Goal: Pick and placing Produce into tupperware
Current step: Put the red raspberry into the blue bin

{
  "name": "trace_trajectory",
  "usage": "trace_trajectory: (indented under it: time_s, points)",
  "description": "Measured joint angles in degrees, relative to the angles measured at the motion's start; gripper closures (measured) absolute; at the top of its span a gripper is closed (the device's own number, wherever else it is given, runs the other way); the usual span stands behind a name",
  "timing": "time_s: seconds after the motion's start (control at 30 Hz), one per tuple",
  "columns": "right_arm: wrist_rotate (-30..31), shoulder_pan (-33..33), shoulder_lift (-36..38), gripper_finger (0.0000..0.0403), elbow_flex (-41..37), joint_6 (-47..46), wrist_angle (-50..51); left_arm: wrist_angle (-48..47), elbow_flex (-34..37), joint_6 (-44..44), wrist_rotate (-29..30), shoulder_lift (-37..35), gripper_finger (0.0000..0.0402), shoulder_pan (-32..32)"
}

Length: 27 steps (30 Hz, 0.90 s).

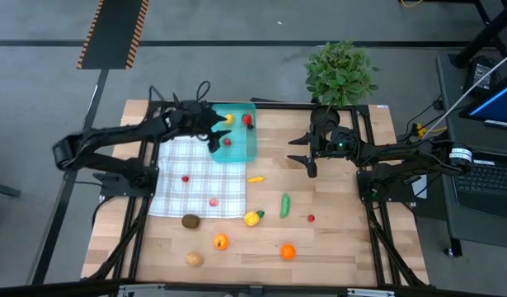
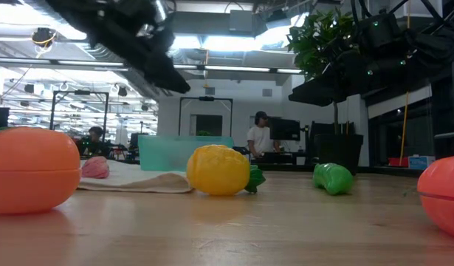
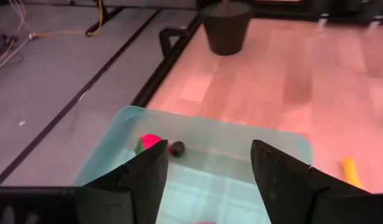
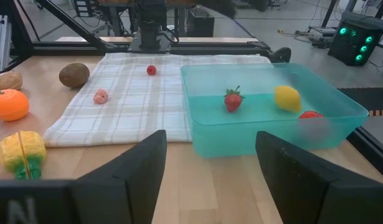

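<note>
The left gripper (image 1: 213, 132) hangs over the teal tupperware (image 1: 251, 148), jaws apart and empty, positioned as if for release; a strawberry (image 4: 233, 99), a lemon (image 4: 288, 98), a red piece (image 4: 311, 116) and a small dark piece lie inside. The right gripper (image 1: 309, 157) waits beside the container, jaws apart and empty. Remaining produce, including the green piece (image 1: 284, 205), lies scattered on the checked cloth (image 1: 199, 186) and table (image 1: 344, 239).

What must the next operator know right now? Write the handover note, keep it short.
Left pincer: open, empty, above the tupperware.
Right pincer: open, empty, over bare table to the right of the tupperware.
Done: four pieces inside: strawberry, yellow piece, red piece, small dark piece.
To do: ten pieces are outside. Two small ones lie on the checked cloth, and eight on the wood, among them the green piece.
</note>
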<state>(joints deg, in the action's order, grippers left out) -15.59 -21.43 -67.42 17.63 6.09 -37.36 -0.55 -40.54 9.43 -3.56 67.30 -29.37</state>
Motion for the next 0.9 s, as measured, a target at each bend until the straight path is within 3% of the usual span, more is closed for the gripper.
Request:
trace_trajectory:
  time_s: [0.43, 0.9]
  points:
    - [-0.1, 0.0, 0.0, 0.0153, 0.0, 0.0, 0.0, -3.3, 13.9, -0.6, 0.0, -23.3, 0.0181, 7.6]
    - [-0.1, 0.0, 0.0, 0.0153, 0.0, 0.0, 0.0, -29.1, 14.7, -3.3, 0.0, -37.7, 0.0180, 12.9]
